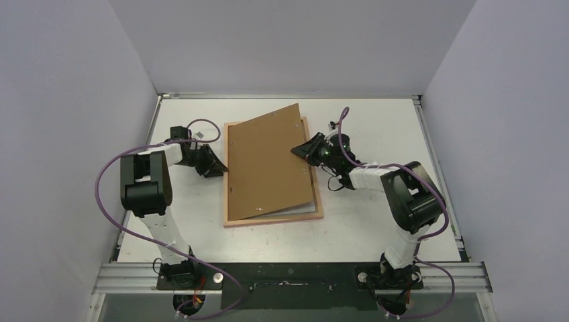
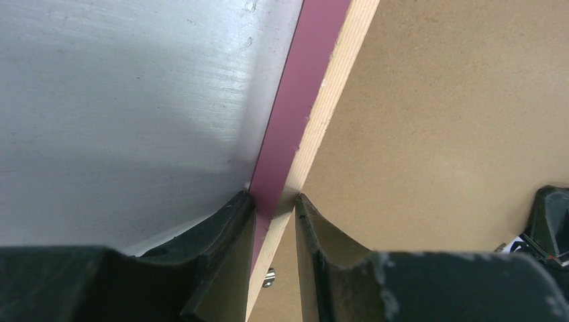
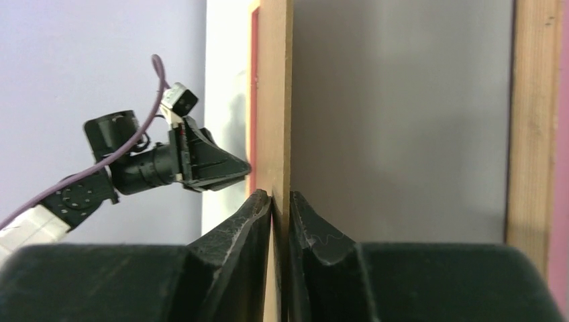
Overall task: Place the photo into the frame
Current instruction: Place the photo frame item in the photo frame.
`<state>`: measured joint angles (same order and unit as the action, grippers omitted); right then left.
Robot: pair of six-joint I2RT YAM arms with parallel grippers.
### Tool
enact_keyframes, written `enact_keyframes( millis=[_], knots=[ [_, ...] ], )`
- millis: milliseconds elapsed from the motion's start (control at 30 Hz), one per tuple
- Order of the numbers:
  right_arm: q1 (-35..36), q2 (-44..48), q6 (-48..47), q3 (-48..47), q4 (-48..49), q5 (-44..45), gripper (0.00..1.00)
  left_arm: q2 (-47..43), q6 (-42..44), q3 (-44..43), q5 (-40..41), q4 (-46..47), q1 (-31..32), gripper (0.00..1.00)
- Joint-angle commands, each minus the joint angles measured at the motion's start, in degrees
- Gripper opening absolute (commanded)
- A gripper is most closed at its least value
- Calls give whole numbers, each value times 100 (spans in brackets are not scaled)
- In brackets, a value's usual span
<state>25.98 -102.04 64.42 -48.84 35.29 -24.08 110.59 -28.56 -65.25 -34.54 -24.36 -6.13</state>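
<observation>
One frame (image 1: 268, 221), one brown board (image 1: 268, 168) and two grippers show from above. The frame lies flat on the white table (image 1: 376, 121) between the arms, tan wood side up. Its long side runs from near to far. The board is tilted up over it, its right edge raised, and its far right corner sticks out past the rim. One pale sheet (image 1: 298, 210) peeks out under the board at the near right; I cannot tell what it is. The left gripper (image 1: 221, 168) is at the frame's left rim. The right gripper (image 1: 296, 151) is at the board's right edge. From the left wrist, two fingers pinch the frame's rim, which shows a pink strip beside a tan one. From the right wrist, two fingers pinch the board's thin edge.
</observation>
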Motion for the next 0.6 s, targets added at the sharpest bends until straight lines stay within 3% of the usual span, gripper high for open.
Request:
enact_keyframes(
  millis=[0,167,333,567],
  knots=[
    [120,61,-558,-189,-345,0,17,-55,-90,48,-70,429,-37,26],
    [123,48,-876,-502,-1105,4,28,-87,-37,17,-59,383,-71,26],
    [122,145,-1405,-872,-2061,83,49,-129,42,-31,-47,289,-116,26],
    [121,-35,-2345,-1560,-3474,200,59,-167,114,-64,-52,195,-125,26]
  ],
)
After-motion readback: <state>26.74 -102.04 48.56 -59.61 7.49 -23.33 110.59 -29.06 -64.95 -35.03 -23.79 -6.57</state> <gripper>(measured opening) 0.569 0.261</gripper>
